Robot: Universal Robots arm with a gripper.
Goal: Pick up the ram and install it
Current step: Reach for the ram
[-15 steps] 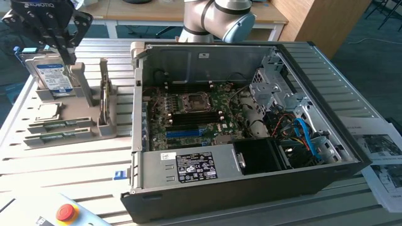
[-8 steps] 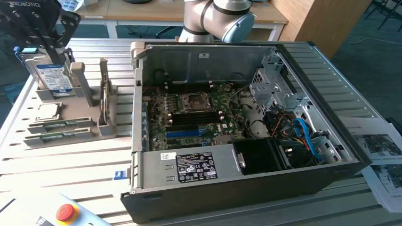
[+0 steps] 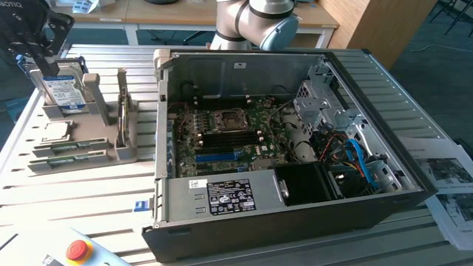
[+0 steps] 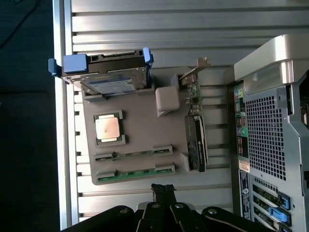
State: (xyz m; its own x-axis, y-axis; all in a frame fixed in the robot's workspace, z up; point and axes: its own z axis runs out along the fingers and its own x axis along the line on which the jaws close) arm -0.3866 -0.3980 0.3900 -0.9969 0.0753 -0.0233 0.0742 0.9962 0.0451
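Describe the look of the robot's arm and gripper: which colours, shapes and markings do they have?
The arm is a thick round tube of silver-grey metal with a pale blue cap on its joint. The gripper is black, with narrow fingers, linked bars and round silver bolt heads; in the exterior view its body carries white letters.

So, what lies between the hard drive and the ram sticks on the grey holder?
The square silver processor chip lies there, between the hard drive and the ram sticks; the wrist view shows it plainly.
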